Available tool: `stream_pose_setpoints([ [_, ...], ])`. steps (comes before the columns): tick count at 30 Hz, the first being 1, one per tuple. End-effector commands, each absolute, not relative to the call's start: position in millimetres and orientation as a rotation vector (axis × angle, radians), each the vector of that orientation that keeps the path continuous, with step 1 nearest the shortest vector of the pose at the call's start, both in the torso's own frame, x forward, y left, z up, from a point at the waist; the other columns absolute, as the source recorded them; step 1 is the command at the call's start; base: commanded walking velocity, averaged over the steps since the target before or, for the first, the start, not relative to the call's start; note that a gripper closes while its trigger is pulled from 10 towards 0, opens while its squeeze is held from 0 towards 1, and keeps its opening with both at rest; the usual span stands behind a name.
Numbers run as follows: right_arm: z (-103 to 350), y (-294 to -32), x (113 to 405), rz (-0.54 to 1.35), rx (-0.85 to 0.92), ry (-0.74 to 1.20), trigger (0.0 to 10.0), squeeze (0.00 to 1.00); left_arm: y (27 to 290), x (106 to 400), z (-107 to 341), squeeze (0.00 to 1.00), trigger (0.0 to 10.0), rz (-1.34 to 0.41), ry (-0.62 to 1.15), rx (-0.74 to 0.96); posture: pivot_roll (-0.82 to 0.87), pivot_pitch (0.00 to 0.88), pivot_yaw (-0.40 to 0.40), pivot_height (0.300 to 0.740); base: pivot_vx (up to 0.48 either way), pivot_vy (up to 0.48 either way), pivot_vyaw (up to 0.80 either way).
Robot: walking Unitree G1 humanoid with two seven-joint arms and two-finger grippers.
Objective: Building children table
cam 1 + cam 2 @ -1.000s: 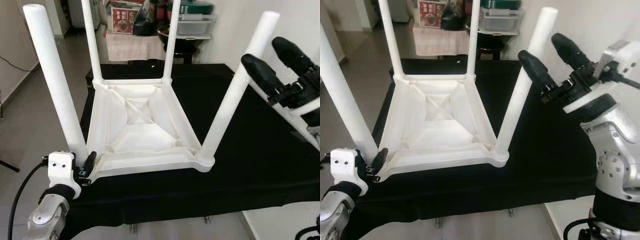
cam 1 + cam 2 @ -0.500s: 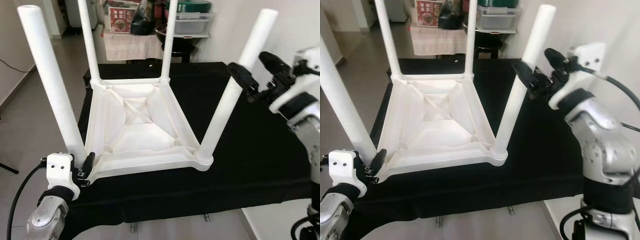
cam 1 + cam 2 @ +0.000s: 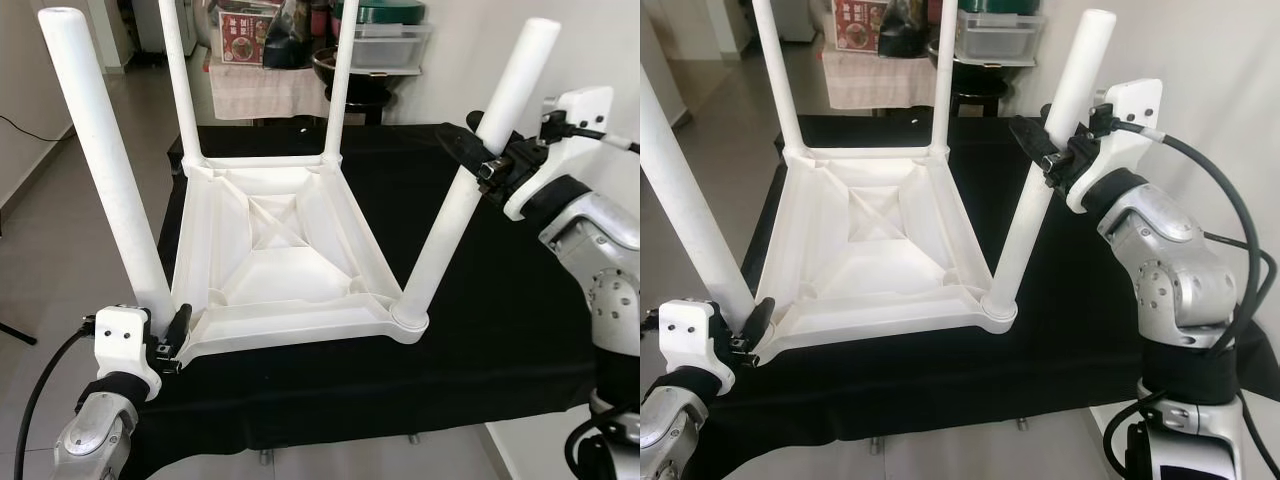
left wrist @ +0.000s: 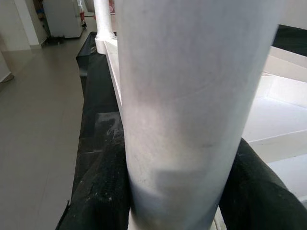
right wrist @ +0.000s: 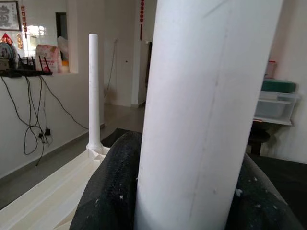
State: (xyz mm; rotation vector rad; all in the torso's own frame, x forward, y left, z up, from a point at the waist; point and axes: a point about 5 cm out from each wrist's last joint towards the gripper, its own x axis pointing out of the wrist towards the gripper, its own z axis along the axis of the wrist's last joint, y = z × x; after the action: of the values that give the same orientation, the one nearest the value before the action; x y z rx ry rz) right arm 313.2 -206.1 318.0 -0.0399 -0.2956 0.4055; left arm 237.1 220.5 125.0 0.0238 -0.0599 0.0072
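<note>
Bracing the upturned table (image 3: 270, 250), the left claw (image 3: 170, 340) clenches the near-left leg (image 3: 110, 180) at its base while the right claw (image 3: 1045, 150) grasps the near-right leg (image 3: 470, 180) midway, likely for lifting and turning the table over.

The white plastic children table (image 3: 275, 255) lies upside down on a black cloth (image 3: 500, 300). Its four round legs (image 3: 100, 165) point up.

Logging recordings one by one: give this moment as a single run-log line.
white table: upside down, four legs up | left hand: shut on near-left leg | right hand: shut on near-right leg
</note>
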Motion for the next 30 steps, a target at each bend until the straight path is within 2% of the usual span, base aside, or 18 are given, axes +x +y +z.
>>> stream_pose_setpoints([
  [1, 301, -214, 322, 0.313, -0.064, -0.182, 0.0, 0.0, 237, 235, 137, 0.0, 10.0, 0.052, -0.071, 0.093, -0.28, 0.034, -0.101, 0.74, 0.0, 0.0, 0.0],
  [8, 291, -214, 325, 0.293, -0.058, -0.138, 0.0, 0.0, 251, 241, 167, 0.0, 10.0, 0.059, -0.151, 0.167, -0.27, 0.035, -0.1, 0.74, 0.0, 0.0, 0.0],
  [11, 267, -204, 332, 0.282, -0.032, -0.061, 0.0, 0.0, 274, 257, 259, 0.0, 10.0, 0.023, -0.369, 0.334, -0.24, 0.034, -0.093, 0.74, 0.0, 0.0, 0.0],
  [14, 262, -202, 333, 0.276, -0.03, -0.045, 0.0, 0.0, 276, 258, 274, 0.0, 10.0, 0.017, -0.401, 0.36, -0.24, 0.035, -0.091, 0.74, 0.0, 0.0, 0.0],
  [15, 238, -194, 336, 0.245, 0.003, 0.027, 0.0, 0.0, 266, 272, 317, 0.0, 10.0, -0.083, -0.488, 0.418, -0.21, 0.033, -0.049, 0.74, 0.0, 0.0, 0.0],
  [16, 238, -194, 336, 0.245, 0.003, 0.027, 0.0, 0.0, 266, 272, 317, 0.0, 10.0, -0.083, -0.488, 0.418, -0.21, 0.033, -0.049, 0.74, 0.0, 0.0, 0.0],
  [17, 221, -188, 336, 0.223, 0.024, 0.082, 0.0, 0.0, 259, 277, 350, 0.0, 10.0, -0.146, -0.549, 0.468, -0.21, 0.033, -0.049, 0.74, 0.0, 0.0, 0.0],
  [19, 221, -188, 336, 0.223, 0.024, 0.082, 0.0, 0.0, 259, 277, 350, 0.0, 10.0, -0.146, -0.549, 0.468, -0.21, 0.033, -0.049, 0.74, 0.0, 0.0, 0.0],
  [22, 179, -168, 336, 0.146, 0.091, 0.213, 0.0, 0.0, 234, 290, 415, 0.0, 10.0, -0.317, -0.658, 0.521, -0.19, 0.028, -0.013, 0.74, 0.0, 0.0, 0.0],
  [24, 171, -163, 335, 0.126, 0.108, 0.237, 0.0, 0.0, 226, 293, 426, 0.0, 10.0, -0.361, -0.673, 0.52, -0.19, 0.028, -0.013, 0.74, 0.0, 0.0, 0.0],
  [27, 145, -157, 337, 0.038, 0.158, 0.343, 0.0, 0.0, 199, 305, 456, 0.0, 10.0, -0.499, -0.703, 0.511, -0.18, 0.031, 0.006, 0.74, 0.0, 0.0, 0.0],
  [29, 142, -156, 337, 0.027, 0.164, 0.355, 0.0, 0.0, 196, 306, 460, 0.0, 10.0, -0.518, -0.703, 0.508, -0.18, 0.031, 0.006, 0.74, 0.0, 0.0, 0.0],
  [30, 135, -156, 341, -0.012, 0.167, 0.367, 0.0, 0.0, 185, 311, 472, 0.0, 10.0, -0.565, -0.72, 0.497, -0.18, 0.038, 0.027, 0.74, 0.0, 0.0, 0.0],
])
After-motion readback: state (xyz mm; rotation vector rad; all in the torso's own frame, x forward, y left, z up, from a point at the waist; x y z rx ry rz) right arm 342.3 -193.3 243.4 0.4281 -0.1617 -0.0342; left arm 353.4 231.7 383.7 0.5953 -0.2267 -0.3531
